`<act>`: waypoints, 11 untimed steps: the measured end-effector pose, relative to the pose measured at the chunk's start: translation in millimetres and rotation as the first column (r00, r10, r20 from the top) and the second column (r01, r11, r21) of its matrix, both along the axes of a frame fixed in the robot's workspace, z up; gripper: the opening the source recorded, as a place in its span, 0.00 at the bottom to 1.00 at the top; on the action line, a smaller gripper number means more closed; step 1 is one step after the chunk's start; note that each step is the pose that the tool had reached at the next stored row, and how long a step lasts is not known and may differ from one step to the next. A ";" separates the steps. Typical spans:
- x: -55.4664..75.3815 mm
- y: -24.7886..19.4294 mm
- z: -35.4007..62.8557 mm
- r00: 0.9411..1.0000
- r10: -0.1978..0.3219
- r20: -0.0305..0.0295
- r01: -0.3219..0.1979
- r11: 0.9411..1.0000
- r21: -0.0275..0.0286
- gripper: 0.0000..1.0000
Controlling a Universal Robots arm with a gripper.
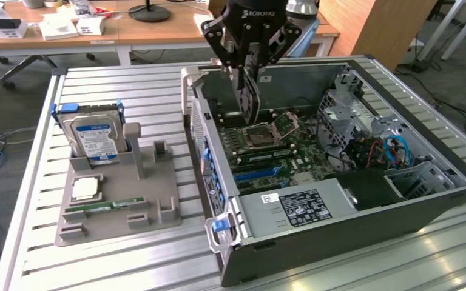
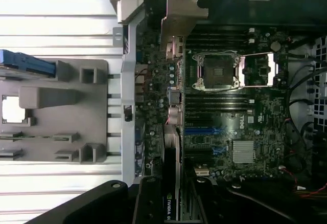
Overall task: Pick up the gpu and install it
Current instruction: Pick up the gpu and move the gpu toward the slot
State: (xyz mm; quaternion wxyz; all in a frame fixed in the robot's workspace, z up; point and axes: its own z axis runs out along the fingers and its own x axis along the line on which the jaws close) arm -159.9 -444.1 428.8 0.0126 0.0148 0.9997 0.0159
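A ribbed metal table [image 1: 136,79] bears an open black computer case [image 1: 427,200], lying on its side, its green motherboard [image 1: 298,154] facing up. Beside it, on the exterior view's left, a matte grey moulded holder [image 1: 152,200] carries a silver hard drive [image 1: 95,136] standing upright. The gpu [image 1: 252,106], a thin dark flat card, hangs on edge over the motherboard, long axis near vertical, lower end pointing down into the case. The gripper [image 1: 245,71] pinches its upper end

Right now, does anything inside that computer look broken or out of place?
Nothing looks damaged or spilled. The only oddity: the processor socket on the motherboard stands open and empty, its metal flap swung aside. The gripper holds the gpu upright above the board.
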 end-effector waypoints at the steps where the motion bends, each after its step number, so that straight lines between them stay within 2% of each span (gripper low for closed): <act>1: 4.4 0.0 0.1 1.000 0.000 0.000 0.000 1.000 0.000 0.26; 11: 50.0 0.0 0.0 1.000 0.000 0.000 0.000 1.000 0.000 0.26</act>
